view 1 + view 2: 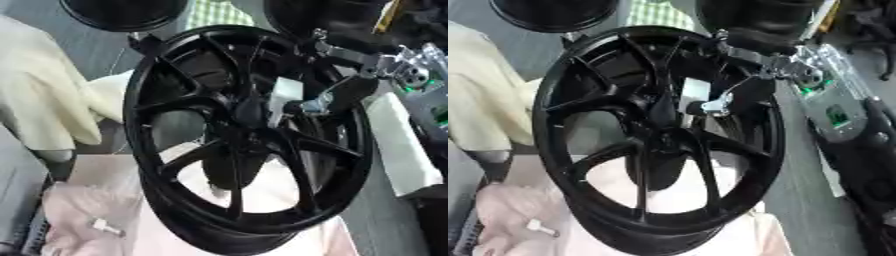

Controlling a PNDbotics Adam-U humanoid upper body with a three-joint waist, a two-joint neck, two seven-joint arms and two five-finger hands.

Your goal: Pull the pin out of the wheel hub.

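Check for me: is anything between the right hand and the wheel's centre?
Yes, a white block. The right hand reaches from the upper right across the black wheel, its silver tip still short of the hub. I cannot make out the pin itself.

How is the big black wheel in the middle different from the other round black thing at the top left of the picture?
The wheel shows whole, its spokes running out from the hub; the round black thing is cut off by the top edge, with no spokes visible. The wheel fills most of the view and is much nearer; the other sits behind it and looks smaller. The right hand reaches towards the wheel's hub; nothing touches the other. Both are black and round.
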